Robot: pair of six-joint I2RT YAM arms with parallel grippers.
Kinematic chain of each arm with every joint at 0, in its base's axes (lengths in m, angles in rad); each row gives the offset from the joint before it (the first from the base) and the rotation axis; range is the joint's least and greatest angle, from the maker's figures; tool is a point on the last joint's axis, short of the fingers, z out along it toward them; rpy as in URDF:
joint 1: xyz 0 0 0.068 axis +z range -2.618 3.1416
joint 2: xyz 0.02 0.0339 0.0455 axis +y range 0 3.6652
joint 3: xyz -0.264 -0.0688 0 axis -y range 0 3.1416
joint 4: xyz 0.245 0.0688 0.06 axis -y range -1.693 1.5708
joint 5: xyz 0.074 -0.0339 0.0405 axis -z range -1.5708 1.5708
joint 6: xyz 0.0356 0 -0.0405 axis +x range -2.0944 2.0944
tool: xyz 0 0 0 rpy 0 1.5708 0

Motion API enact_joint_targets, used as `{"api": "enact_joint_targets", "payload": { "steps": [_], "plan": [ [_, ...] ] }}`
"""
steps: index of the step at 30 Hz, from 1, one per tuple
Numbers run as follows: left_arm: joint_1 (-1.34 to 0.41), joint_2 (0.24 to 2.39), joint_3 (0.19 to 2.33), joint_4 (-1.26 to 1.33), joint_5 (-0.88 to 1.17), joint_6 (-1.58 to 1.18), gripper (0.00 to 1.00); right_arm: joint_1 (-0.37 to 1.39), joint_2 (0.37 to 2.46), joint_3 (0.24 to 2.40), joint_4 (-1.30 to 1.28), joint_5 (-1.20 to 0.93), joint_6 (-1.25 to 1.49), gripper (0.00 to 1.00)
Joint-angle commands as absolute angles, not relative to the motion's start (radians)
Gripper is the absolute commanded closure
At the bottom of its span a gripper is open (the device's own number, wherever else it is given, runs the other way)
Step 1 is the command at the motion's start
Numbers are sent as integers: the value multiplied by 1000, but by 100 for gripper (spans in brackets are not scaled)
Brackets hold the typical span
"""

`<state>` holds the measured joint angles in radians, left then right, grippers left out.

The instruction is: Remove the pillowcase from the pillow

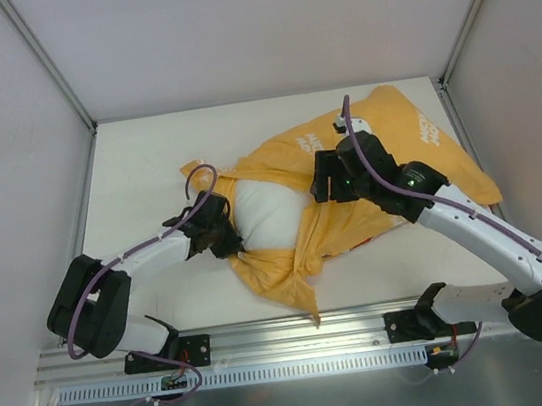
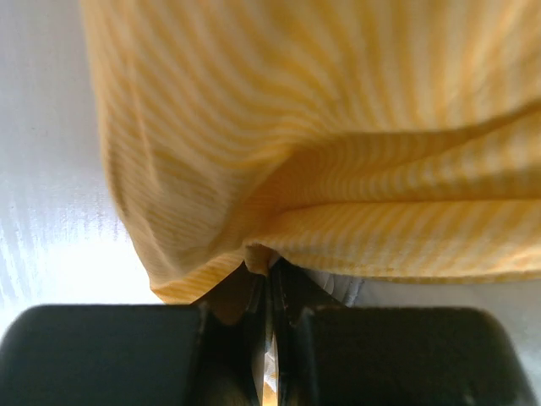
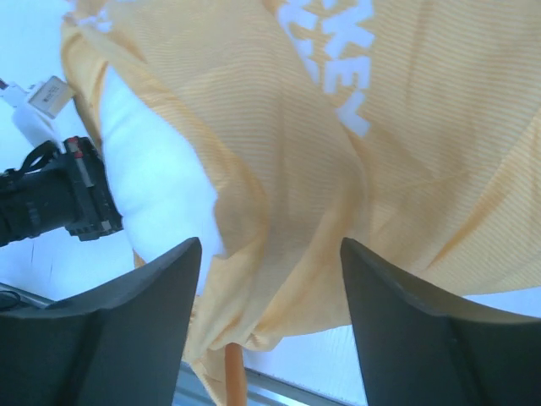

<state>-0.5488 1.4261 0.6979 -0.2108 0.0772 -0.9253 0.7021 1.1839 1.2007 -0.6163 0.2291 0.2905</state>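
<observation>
Orange-yellow striped cloth, the pillowcase (image 1: 275, 162), lies rumpled on the white table (image 1: 144, 160). It is bunched around the pillow (image 1: 265, 214), whose plain white middle shows bare where the cover gapes. Most of the cover spreads out flat to the right of the pillow and beyond it (white lettering shows on that part). A twisted tail of cloth trails from the pillow's near side toward the rail.

The left gripper (image 1: 227, 237) sits against the pillow's left end. Its jaws are pressed together on a fold of the pillowcase, and its wrist view shows the striped hem pinched right at the tips, with the cloth swelling above them.

The right gripper (image 1: 323, 177) is over the pillow's right end, where the cover is gathered. Its jaws are spread wide and grip nothing. In its wrist view, orange cloth and a white bulge of the pillow (image 3: 156, 186) lie beneath the parted fingers (image 3: 161, 296).
</observation>
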Motion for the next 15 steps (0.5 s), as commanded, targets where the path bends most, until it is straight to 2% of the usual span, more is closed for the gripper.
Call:
{"api": "enact_joint_targets", "payload": {
  "steps": [1,5,9,15],
  "plan": [
    [-551,1394,661,-176,114,-896,100,820,1123,1264,-629,411,264,27],
    [-549,1355,649,-166,101,-888,100,958,1164,1282,-617,454,232,26],
    [-549,1358,644,-144,129,-891,100,1112,1299,1310,-595,480,193,25],
    [-542,1298,580,-141,146,-911,100,1189,1487,1385,-564,423,117,22]
  ]
}}
